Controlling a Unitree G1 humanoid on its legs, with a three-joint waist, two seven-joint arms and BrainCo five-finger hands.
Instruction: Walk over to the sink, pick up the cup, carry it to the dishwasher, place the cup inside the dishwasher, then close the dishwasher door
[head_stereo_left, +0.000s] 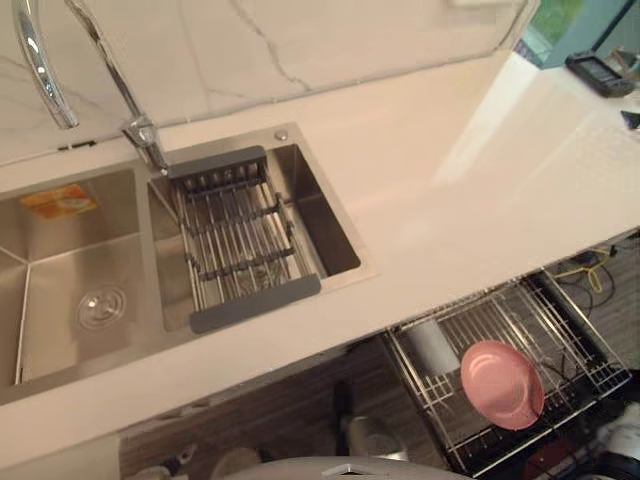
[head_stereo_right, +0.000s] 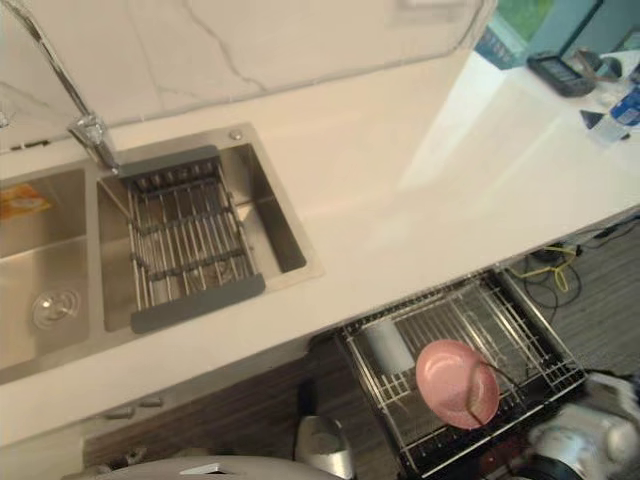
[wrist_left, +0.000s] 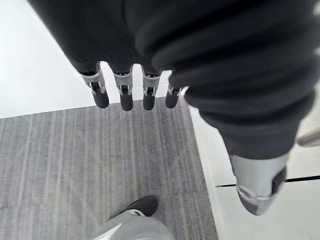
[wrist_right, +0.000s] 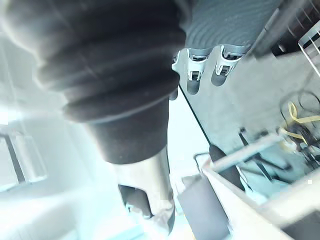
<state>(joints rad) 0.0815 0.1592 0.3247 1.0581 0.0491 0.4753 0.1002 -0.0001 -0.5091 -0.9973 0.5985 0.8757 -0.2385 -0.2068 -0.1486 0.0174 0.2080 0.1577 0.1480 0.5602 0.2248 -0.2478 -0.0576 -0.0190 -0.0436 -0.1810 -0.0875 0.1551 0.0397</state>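
A white cup (head_stereo_left: 432, 345) lies on its side in the pulled-out wire rack of the dishwasher (head_stereo_left: 565, 335), below the counter's front edge at the lower right. A pink plate (head_stereo_left: 500, 383) stands in the same rack beside it. The steel double sink (head_stereo_left: 60, 290) is at the left, and a wire drain rack (head_stereo_left: 235, 240) rests in its right basin. My left hand (wrist_left: 125, 97) hangs over grey floor with straight fingers and holds nothing. My right hand (wrist_right: 194, 80) hangs near the rack's corner, fingers relaxed and empty.
The white counter (head_stereo_left: 450, 200) runs from the sink to the far right, where a black device (head_stereo_left: 600, 72) and a bottle (head_stereo_right: 615, 115) stand. A chrome faucet (head_stereo_left: 40, 70) arches over the sink. An orange label sticks to the back wall of the left basin.
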